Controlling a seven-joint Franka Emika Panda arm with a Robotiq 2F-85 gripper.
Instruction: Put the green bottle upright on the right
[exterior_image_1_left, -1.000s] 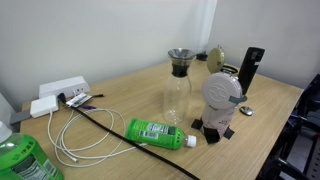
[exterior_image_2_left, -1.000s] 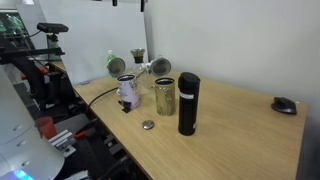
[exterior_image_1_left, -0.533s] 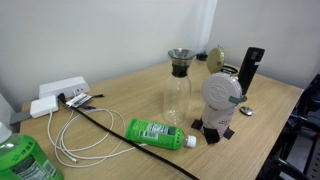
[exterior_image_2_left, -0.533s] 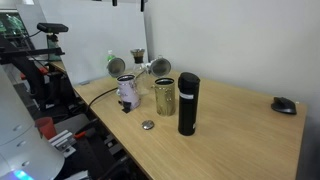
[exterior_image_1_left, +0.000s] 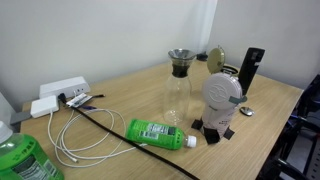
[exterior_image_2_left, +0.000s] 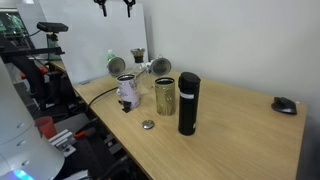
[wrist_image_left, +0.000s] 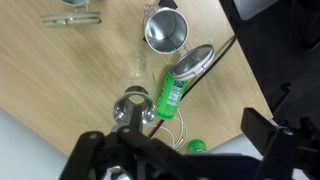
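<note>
The green bottle (exterior_image_1_left: 160, 133) lies on its side on the wooden table (exterior_image_1_left: 120, 165), cap pointing toward the white canister (exterior_image_1_left: 222, 100). In the wrist view the green bottle (wrist_image_left: 170, 93) lies far below, next to the glass carafe (wrist_image_left: 133, 110). My gripper (exterior_image_2_left: 113, 8) hangs high above the table at the top edge of an exterior view, fingers apart and empty. In the wrist view the gripper (wrist_image_left: 190, 160) shows as dark fingers at the bottom. I cannot make out the green bottle in the exterior view that shows the gripper.
A glass carafe (exterior_image_1_left: 180, 88), a black tumbler (exterior_image_1_left: 252, 65) and the canister stand near the bottle. A larger translucent green bottle (exterior_image_1_left: 25, 160), a power strip (exterior_image_1_left: 58, 95) and cables (exterior_image_1_left: 90, 120) lie beyond it. A computer mouse (exterior_image_2_left: 285, 104) sits far off.
My gripper has come down a little into view at the top of an exterior view. The bottle and the other things have not moved.
</note>
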